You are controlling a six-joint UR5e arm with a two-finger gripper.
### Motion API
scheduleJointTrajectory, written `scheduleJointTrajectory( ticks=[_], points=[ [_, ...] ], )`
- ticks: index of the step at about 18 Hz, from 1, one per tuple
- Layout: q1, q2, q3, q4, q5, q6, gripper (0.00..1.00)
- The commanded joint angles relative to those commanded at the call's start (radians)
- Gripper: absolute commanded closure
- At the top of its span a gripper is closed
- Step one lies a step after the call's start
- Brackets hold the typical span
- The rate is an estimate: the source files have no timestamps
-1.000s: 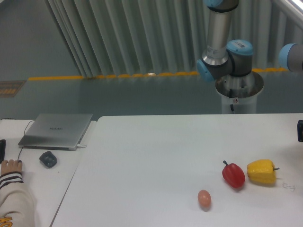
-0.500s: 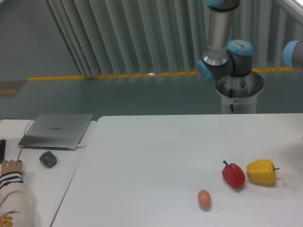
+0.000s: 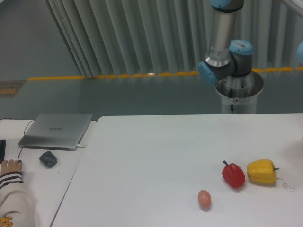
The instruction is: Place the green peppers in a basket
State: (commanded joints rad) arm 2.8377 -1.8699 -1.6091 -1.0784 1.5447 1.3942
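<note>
Egg (image 3: 204,198) front-left of two touching peppers (image 3: 234,174); laptop (image 3: 56,130) far left.

The table (image 3: 156,156) is white. On it sit a red pepper (image 3: 233,174), a yellow pepper (image 3: 261,171) and a pale pink egg (image 3: 204,198). The laptop (image 3: 57,130) at left is silver; the arm (image 3: 223,47) is grey with light-blue joints.

table (image 3: 151,156): matt white | red pepper (image 3: 234,174): glossy | laptop (image 3: 57,130): brushed metal | arm (image 3: 222,33): metal, plastic joints

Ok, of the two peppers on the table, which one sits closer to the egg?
The red pepper. It lies just right of the egg, while the yellow pepper sits beyond it, nearer the table's right edge.
</note>
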Motion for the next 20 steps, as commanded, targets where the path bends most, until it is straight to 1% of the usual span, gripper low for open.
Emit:
scheduleJointTrajectory(
  ticks=[3,4,5,6,7,8,11,14,16,18,20],
  points=[
    [0.028,-0.002,-0.021,0.002,-0.002,0.055,0.43],
    [0.031,-0.002,-0.023,0.002,-0.002,0.066,0.4],
    [0.032,-0.002,-0.023,0.0,-0.002,0.072,0.33],
    [0.035,-0.002,-0.023,0.0,-0.002,0.077,0.22],
    [0.035,0.0,-0.025,-0.002,-0.002,0.077,0.15],
    [0.034,0.001,-0.025,-0.003,-0.002,0.077,0.0],
    [0.035,0.008,-0.025,-0.006,-0.002,0.078,0.0],
    [0.034,0.011,-0.014,-0.063,-0.024,0.104,0.0],
    [0.028,0.015,-0.005,-0.074,-0.046,0.117,0.0],
    [0.019,0.017,0.003,-0.112,-0.045,0.129,0.0],
    [0.006,0.029,0.017,-0.138,-0.046,0.217,0.0]
  ],
)
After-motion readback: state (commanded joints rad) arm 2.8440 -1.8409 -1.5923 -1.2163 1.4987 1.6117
